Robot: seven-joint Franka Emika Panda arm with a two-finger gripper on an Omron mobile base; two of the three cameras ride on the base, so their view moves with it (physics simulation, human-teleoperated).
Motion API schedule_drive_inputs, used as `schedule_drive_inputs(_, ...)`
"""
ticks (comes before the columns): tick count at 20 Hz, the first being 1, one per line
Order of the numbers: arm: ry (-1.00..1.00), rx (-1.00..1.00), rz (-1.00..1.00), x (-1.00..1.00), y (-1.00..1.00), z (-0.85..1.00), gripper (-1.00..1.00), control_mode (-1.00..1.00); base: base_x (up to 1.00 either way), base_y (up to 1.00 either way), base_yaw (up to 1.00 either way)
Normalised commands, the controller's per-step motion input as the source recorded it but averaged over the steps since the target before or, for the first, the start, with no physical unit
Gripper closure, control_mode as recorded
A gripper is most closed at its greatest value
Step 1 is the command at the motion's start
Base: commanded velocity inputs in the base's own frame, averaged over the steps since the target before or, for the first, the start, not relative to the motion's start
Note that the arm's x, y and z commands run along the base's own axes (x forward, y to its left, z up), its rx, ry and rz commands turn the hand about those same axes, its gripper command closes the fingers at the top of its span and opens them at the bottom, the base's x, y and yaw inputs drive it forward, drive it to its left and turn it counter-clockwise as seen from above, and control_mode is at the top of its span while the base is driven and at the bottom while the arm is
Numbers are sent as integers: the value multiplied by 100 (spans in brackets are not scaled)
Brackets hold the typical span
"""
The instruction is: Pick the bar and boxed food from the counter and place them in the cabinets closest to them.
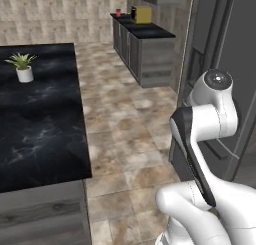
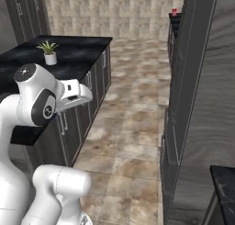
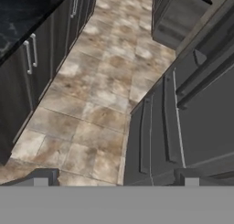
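The small red boxed food (image 1: 118,12) stands far away on the back desk (image 1: 150,32), next to a yellow box-shaped thing (image 1: 142,14) that is too blurry to name. It is well apart from the claw (image 3: 116,178), which points down at the tiled floor (image 3: 100,95) with its two tips spread wide and nothing between them. A little white pot (image 1: 25,74) with a green plant in it sits on the big black desk (image 1: 40,124) nearer the robot.

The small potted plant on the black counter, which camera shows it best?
The left base view: the potted plant stands unobstructed on the counter there. The right base view shows it farther off and smaller.
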Motion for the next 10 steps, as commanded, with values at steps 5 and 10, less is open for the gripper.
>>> schedule_drive_inputs(5, 0, 0, 0, 0, 0, 0, -100, 100, 0, -24, 0)
schedule_drive_inputs(10, 0, 0, 0, 0, 0, 0, -100, 100, 0, 0, 0)
